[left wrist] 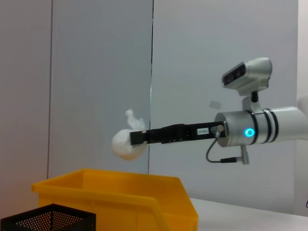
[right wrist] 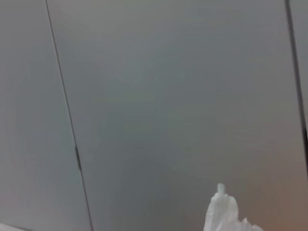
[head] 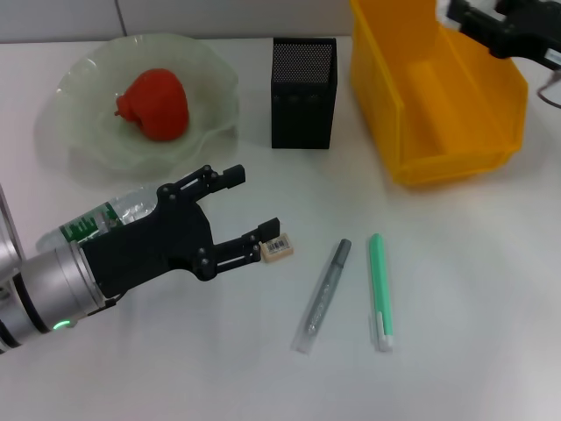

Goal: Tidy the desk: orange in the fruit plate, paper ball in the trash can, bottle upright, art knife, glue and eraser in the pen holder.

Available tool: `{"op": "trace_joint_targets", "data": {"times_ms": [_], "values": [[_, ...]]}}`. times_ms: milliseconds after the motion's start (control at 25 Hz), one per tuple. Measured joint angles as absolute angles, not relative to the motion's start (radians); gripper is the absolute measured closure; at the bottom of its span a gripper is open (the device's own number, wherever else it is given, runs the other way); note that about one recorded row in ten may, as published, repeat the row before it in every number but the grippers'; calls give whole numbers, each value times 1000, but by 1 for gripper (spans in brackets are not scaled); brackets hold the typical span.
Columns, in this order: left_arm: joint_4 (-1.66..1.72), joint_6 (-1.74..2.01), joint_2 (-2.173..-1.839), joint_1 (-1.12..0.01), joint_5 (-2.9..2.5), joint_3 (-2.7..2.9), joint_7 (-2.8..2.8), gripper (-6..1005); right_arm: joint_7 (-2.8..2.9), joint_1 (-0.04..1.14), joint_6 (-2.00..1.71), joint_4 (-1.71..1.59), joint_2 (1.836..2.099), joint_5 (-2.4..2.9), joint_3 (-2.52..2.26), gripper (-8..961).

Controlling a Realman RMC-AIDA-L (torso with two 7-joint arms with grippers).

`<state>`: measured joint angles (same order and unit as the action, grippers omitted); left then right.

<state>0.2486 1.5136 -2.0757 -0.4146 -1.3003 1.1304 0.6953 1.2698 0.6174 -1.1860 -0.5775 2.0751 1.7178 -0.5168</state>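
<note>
White counter [head: 456,351] carries everything. At its far right the right gripper [left wrist: 137,137] hangs above the yellow bin [head: 434,96], fingers opening around the paper ball [left wrist: 126,143], as the left wrist view shows; the ball is in the air over the bin's opening, not touching it. In the right wrist view only a white scrap of the ball [right wrist: 226,214] shows against a grey wall.

The left gripper [head: 254,210] reaches in from the near left edge, its black fingers [head: 230,178] spread wide, the lower fingertip just beside the eraser [head: 277,248], which lies flat on the counter. I cannot tell whether they touch. Behind that arm a clear bottle [head: 105,217] with a green label lies on its side.

A red fruit [head: 154,103] sits in the pale green plate [head: 206,74] at the far left corner. The black mesh holder [head: 303,92] stands between the plate and the bin. Near the middle of the counter a grey knife [head: 324,294] and a green glue stick [head: 379,289] lie side by side, apart from each other.
</note>
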Motion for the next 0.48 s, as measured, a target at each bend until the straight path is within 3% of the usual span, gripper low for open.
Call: {"op": "trace_joint_targets", "data": {"times_ms": [160, 360, 480], "values": [[249, 1512, -2075, -416, -1299, 1130, 702, 180, 1269, 635, -1147, -580, 2078, 1716, -557, 442], [249, 1508, -2073, -416, -1298, 1129, 709, 180, 1247, 637, -1144, -584, 2080, 1705, -558, 257], [249, 1508, -2073, -418, -1298, 1129, 710, 180, 1223, 624, -1157, -580, 2081, 1649, -558, 196]]}}
